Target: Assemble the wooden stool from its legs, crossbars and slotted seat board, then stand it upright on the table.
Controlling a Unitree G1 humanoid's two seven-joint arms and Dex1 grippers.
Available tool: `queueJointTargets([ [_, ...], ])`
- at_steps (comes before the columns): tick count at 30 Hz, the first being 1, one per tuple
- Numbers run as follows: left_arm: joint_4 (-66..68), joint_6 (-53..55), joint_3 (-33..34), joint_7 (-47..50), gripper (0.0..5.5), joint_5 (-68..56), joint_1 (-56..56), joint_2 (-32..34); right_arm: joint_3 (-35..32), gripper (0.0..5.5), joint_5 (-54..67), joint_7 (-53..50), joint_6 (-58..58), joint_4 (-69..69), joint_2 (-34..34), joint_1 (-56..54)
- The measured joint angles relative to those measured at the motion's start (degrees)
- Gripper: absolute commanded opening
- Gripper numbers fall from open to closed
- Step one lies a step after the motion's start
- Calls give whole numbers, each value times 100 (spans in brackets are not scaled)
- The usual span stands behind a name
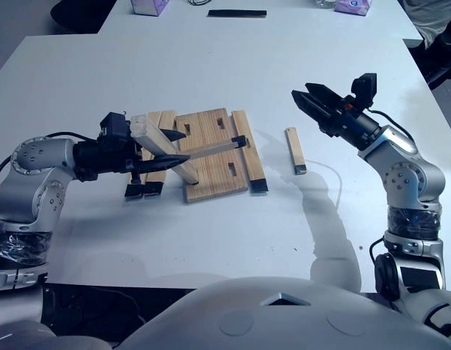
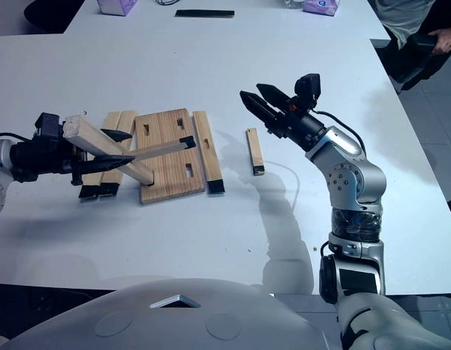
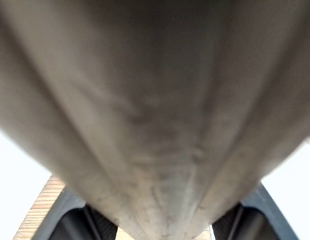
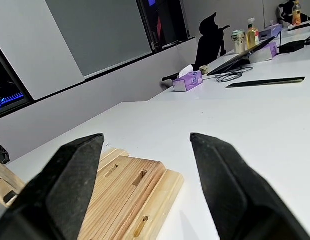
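Pale wood seat board (image 1: 210,182) flat, slotted; left jaws clamp leg (image 1: 146,130); right jaws apart.

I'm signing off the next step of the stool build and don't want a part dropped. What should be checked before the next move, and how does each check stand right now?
1. Left end effector closed on the wooden leg, standing in the seat board's corner slot: ok.
2. Crossbar fully seated in that leg: cannot tell, the fingers hide the joint.
3. Seat board lying flat, slots facing up: ok.
4. Right end effector open, empty and raised clear of the parts: ok.
5. Short loose bar lying apart from the board, nothing on top of it: ok.
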Motion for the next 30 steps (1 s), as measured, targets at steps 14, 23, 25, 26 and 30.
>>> queueJointTargets([
  [14,525,-902,-438,-211,240,101,-338,-6,54,318,-34,-29,-103,293,181,-144],
  [23,-78,254,38,251,316,575,732,300,98,318,-99,-31,-309,426,260,-238],
  [25,-234,351,286,126,316,591,1152,520,65,318,-101,-34,-348,465,264,-228],
  [26,-268,376,335,88,316,598,1290,569,47,318,-103,-37,-360,482,267,-228],
  [30,-284,455,677,51,316,702,1703,628,39,318,-107,-54,-434,490,375,-202],
])
